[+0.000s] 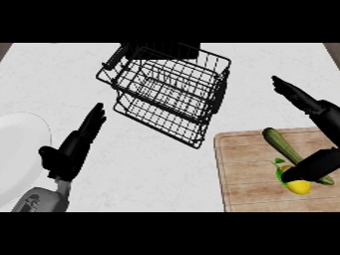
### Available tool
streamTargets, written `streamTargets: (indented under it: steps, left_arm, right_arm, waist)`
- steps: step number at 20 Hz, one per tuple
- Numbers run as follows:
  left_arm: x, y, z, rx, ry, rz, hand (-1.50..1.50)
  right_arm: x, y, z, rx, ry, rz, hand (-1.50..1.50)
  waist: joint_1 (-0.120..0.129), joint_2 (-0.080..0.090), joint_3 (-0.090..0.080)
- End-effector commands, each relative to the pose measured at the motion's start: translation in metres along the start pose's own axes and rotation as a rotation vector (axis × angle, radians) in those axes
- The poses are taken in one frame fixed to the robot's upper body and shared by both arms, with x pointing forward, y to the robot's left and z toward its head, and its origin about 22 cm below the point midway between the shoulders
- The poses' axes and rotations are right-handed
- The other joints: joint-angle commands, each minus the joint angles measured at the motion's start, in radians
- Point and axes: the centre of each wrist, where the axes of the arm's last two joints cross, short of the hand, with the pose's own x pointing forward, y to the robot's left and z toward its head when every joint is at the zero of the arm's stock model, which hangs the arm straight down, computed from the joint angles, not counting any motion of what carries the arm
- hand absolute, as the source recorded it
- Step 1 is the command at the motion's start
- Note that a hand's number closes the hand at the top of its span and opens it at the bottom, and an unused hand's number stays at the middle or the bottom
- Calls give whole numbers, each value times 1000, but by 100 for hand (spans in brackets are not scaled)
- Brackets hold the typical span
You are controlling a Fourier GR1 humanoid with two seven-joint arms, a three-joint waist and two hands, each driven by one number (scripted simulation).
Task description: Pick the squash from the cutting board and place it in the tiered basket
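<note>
Right hand (pixel 321 112) fingers open over squash (pixel 299 186) on cutting board (pixel 248 174), left hand (pixel 73 149) open.

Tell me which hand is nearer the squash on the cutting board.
Right. The right hand is over the cutting board, its thumb reaching the squash. The left hand rests open across the counter, beside the white plate.

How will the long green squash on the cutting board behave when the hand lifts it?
The squash looks straight and stiff, so it probably will not bend. Its round, smooth skin may let it roll on the flat cutting board or slip. The right hand reaches over its lower end, so the far end might dip.
</note>
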Motion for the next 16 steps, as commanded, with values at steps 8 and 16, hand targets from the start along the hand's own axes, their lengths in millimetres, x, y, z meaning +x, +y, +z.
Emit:
streamTargets:
  steps: [8,16]
  left_arm:
    - [1,5,-2,0,6,-7,0]
    - [-12,-3,-3,-1,-18,9,0]
  right_arm:
    - [99,-58,18,399,359,793,-150]
    - [100,-17,31,456,415,836,-150]
  waist:
    - [-1,-2,0]
    - [8,5,2]
